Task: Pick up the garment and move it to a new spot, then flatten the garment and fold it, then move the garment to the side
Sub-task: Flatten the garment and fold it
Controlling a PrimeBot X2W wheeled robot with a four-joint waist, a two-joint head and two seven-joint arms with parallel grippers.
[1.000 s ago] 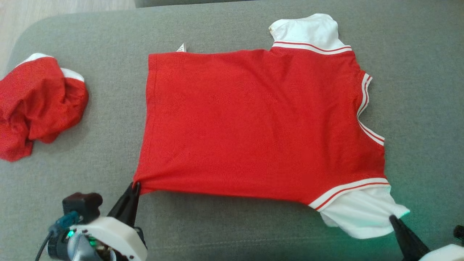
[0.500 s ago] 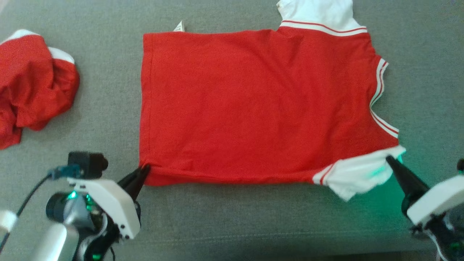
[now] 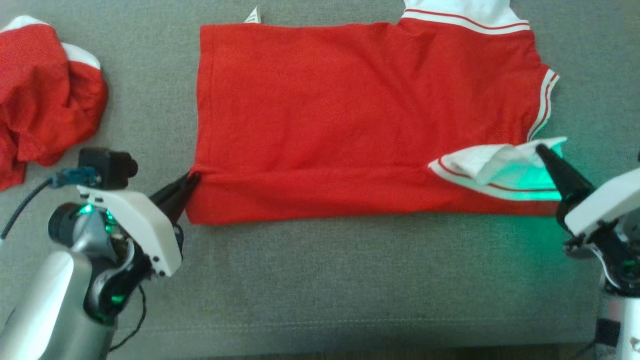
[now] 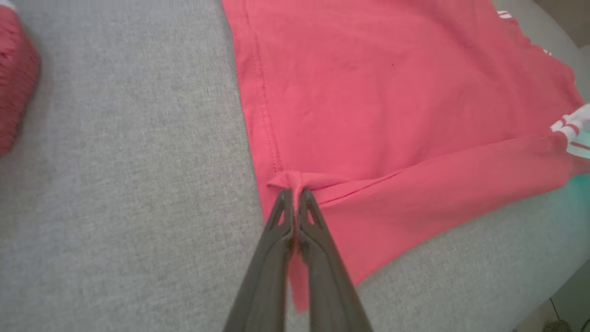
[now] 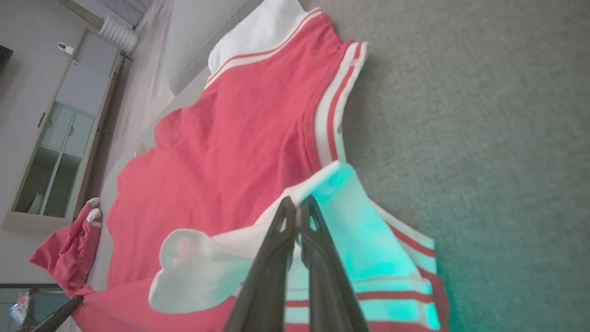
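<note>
**Item: red T-shirt, near edge doubled over, pinched at two points**

**Head view.** The red T-shirt (image 3: 350, 110) is spread flat on a grey upholstered surface (image 3: 350, 280), hem to the left and neck to the right. A white label (image 3: 253, 15) pokes out at its far hem corner. White-and-red neckline trim (image 3: 542, 102) runs along the right end, and the far sleeve (image 3: 465, 7), white, is cut off by the top edge. The near long edge lies folded onto the body. The left gripper (image 3: 192, 176) has its fingers pressed together on the near hem corner. The right gripper (image 3: 539, 148) is likewise closed, nipping the near sleeve (image 3: 492, 160), white and lit green, which lies on the red cloth. A crumpled red garment (image 3: 45, 95) sits well apart at the far left.

**Left wrist view.** The left gripper (image 4: 295, 191) is closed, with a small bunch of hem caught at the tips. The T-shirt (image 4: 392, 92) stretches away, the folded strip running to the right toward the near sleeve (image 4: 574, 131). Grey upholstery (image 4: 115, 184) lies to the left, with the crumpled red garment (image 4: 16, 78) at the frame edge.

**Right wrist view.** The right gripper (image 5: 297, 203) is closed on the near sleeve (image 5: 207, 272), whose cloth curls over the red body (image 5: 239, 138). The far sleeve (image 5: 258, 27) lies beyond. The crumpled red garment (image 5: 69, 249) shows at the lower left, with a glass-fronted cabinet (image 5: 60, 138) behind it.
</note>
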